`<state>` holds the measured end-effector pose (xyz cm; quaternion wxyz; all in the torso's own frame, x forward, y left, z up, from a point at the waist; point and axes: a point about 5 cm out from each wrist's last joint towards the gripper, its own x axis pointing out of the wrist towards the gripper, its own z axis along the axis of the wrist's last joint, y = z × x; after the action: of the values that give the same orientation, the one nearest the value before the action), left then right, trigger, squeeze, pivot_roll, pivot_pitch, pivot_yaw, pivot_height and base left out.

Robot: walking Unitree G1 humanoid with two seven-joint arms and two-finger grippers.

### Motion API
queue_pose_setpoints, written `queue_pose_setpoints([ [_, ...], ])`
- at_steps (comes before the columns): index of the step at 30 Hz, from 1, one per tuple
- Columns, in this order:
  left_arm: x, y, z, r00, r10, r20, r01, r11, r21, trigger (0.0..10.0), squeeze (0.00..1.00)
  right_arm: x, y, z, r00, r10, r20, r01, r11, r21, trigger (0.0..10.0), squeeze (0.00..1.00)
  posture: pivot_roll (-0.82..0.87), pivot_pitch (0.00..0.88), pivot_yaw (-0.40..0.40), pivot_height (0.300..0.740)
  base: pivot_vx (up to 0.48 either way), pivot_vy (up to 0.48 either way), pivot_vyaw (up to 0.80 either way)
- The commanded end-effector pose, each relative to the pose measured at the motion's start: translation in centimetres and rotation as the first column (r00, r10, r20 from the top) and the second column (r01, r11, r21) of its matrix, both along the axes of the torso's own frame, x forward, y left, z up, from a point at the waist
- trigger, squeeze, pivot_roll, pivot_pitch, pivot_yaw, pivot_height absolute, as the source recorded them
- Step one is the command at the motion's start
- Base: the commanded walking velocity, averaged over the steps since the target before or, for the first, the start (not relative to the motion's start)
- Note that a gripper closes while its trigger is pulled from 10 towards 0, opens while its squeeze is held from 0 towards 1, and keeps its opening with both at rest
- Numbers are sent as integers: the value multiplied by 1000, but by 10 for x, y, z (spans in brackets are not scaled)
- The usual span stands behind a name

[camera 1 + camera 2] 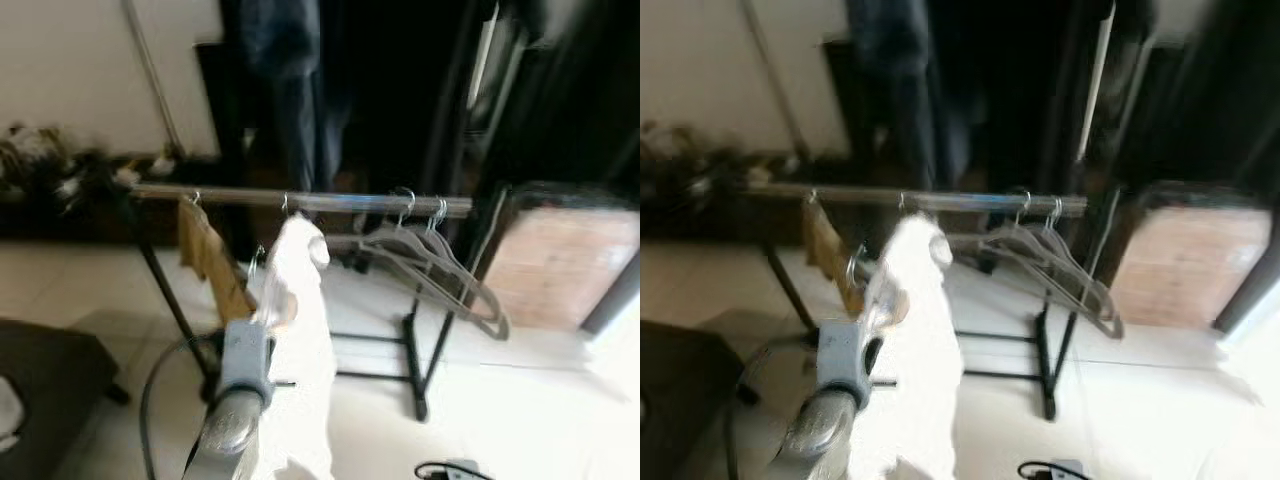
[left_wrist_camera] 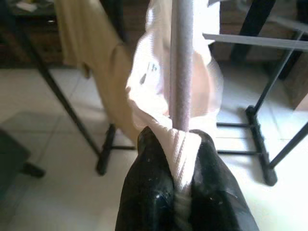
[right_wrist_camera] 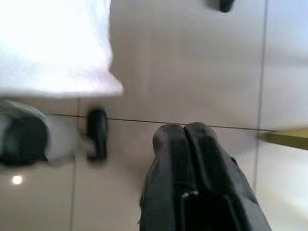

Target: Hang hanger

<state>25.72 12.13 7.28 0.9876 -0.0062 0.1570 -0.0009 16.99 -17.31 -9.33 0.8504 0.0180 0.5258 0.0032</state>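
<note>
Tan garment (image 1: 208, 255) hangs left; brown cabinet (image 1: 560, 265) stands right.

- The clothes rail (image 1: 300, 201) looks like dull grey metal on matt black legs.
- The white garment (image 1: 300, 340) is soft ribbed cloth, pinched in the left hand (image 2: 179, 144), whose fingers (image 2: 149, 187) are glossy black plastic.
- The tan garment (image 1: 205, 250), at 9 o'clock of it, is matt cloth.
- The empty hangers (image 1: 440, 270) look matt grey.
- The floor (image 1: 520, 420) is glossy pale tile.
- The right hand (image 3: 185, 132) is smooth black.
</note>
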Motion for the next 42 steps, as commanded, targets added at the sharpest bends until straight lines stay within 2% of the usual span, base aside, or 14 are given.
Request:
queue_pose_setpoints([
  [1, 9, -3, 18, 997, -12, 74, 12, 1000, 0, 10000, 0, -1, 5, -1, 1000, 7, -8, -7, 1000, 10, 10000, 0, -7, 0, 19, 740, -285, 0, 0],
  [42, 13, 0, 25, 997, 6, 81, -6, 1000, 2, 10000, 0, 2, 4, 0, 1000, 0, 7, 0, 1000, 16, 10000, 0, -2, 22, 18, 740, -287, 0, 0],
])
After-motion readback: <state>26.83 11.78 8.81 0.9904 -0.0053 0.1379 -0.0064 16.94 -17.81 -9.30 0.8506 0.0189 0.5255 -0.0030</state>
